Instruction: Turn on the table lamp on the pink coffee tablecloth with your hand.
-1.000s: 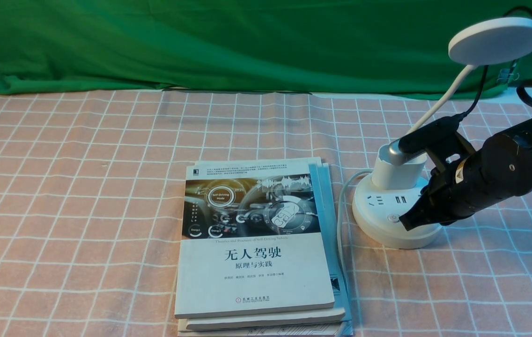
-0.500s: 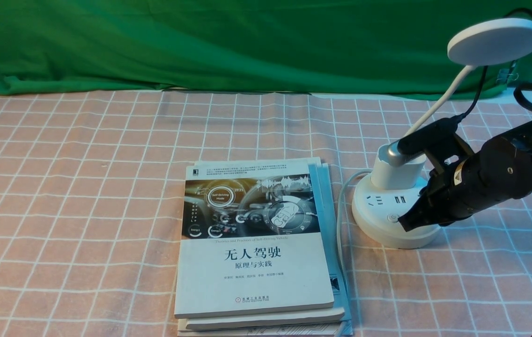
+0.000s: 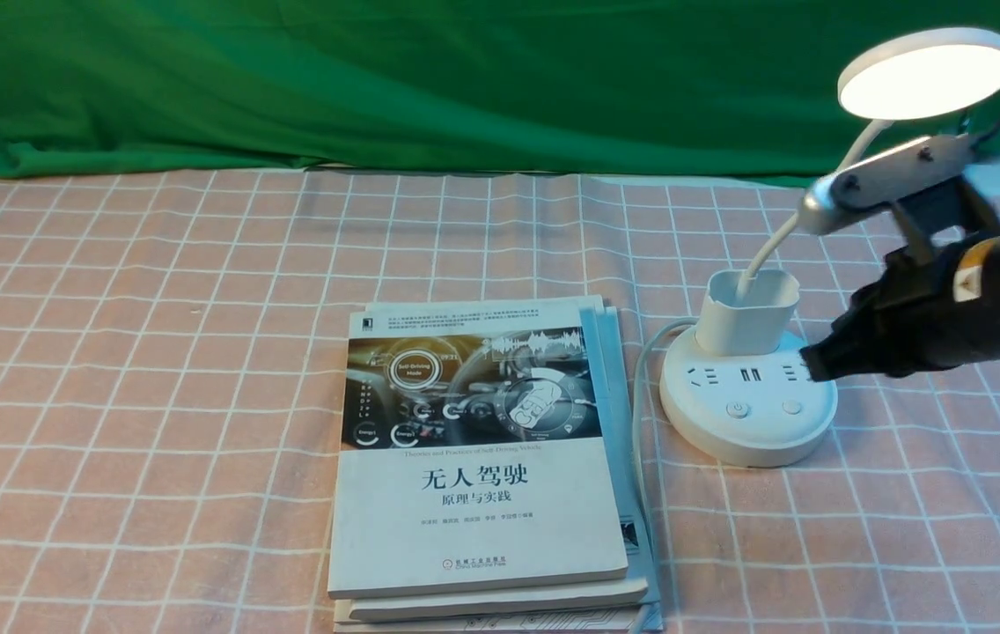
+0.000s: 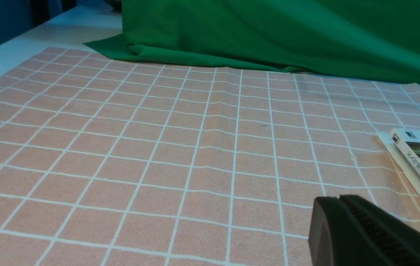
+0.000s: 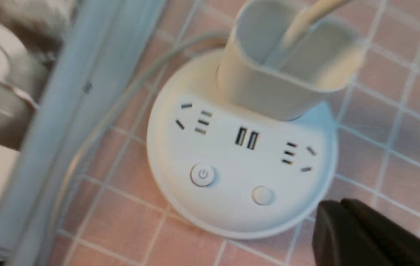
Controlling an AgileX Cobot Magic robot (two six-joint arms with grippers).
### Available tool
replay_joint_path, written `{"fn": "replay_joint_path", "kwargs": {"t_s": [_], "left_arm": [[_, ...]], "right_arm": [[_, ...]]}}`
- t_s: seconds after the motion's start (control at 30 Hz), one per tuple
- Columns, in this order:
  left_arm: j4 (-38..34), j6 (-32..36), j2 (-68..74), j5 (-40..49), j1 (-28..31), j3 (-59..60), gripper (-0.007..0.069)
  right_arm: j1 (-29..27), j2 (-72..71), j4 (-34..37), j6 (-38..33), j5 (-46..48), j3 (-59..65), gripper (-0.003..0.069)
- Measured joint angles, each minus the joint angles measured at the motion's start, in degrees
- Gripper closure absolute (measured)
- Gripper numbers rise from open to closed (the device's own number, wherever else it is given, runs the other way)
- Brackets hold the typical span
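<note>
Table lamp stands lit on the pink coffee tablecloth, right of the stacked books; a white cable runs between the base and the books' edge; right gripper is closed, grasping nothing, its tip near the base's right rim; left gripper is closed and empty, above bare cloth; wide open cloth extends left of the books; the green backdrop cloth borders the far edge.
</note>
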Motion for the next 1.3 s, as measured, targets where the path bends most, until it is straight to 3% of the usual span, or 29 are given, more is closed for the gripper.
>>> {"fn": "replay_joint_path", "kwargs": {"t_s": [0.33,0.67,0.83,1.1,1.17,1.3], "left_arm": [[0.0,0.0,0.0,0.0,0.0,0.0,0.0603],[0.0,0.0,0.0,0.0,0.0,0.0,0.0603],[0.0,0.0,0.0,0.0,0.0,0.0,0.0603],[0.0,0.0,0.0,0.0,0.0,0.0,0.0603],[0.0,0.0,0.0,0.0,0.0,0.0,0.0603],[0.0,0.0,0.0,0.0,0.0,0.0,0.0603]], "right_arm": [[0.07,-32.26,0.42,8.84,-2.64,14.2,0.0611],[0.07,-56.2,-2.47,5.39,-3.55,22.65,0.0585],[-0.58,-64.42,-3.28,5.01,-9.28,32.6,0.0578],[-13.7,-73.7,-2.45,6.12,-18.89,48.45,0.0559],[-18.03,-75.59,-1.69,6.12,-26.93,52.9,0.0552],[-19.25,-77.41,-1.18,6.12,-27.62,53.31,0.0543]]}}
